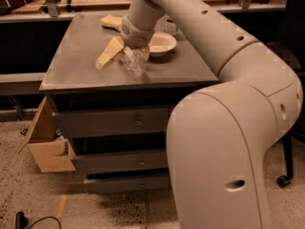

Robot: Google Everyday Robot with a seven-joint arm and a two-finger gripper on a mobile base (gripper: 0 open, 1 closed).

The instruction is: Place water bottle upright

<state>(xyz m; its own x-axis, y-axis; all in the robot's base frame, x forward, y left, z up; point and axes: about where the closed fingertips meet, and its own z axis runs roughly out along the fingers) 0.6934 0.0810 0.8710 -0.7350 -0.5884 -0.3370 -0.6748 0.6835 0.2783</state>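
A black cable (33,220) curls on the speckled floor at the far left. Above it an open cardboard box (45,144) leans against the left side of the grey table (71,66), which has 3 drawer fronts below its top, each with a small knob.

At the back of the table top lies a pale yellow lump (110,21); I cannot tell what it is.

The gripper (122,60) is low over the middle of the table, hanging from the cream arm (224,142) that sweeps in from the right. It is released: its 2 tan fingers (108,53) are spread wide. The left one slants down to the left with its tip some centimetres above the table. The other is just beside the bowl.

The water bottle (134,63) lies on its side on the table, between the spread fingers and under the wrist, towards the front edge. It is clear and crinkly. Its label cannot be read, and its cap end is hidden by the gripper. Whether either finger touches it cannot be told.

Just right of the bottle stands a shallow white bowl (162,44), upright and near the wrist.

The arm's bulky elbow fills the right foreground. Behind it, at the lower right, a black caster (283,180) rests on the floor.
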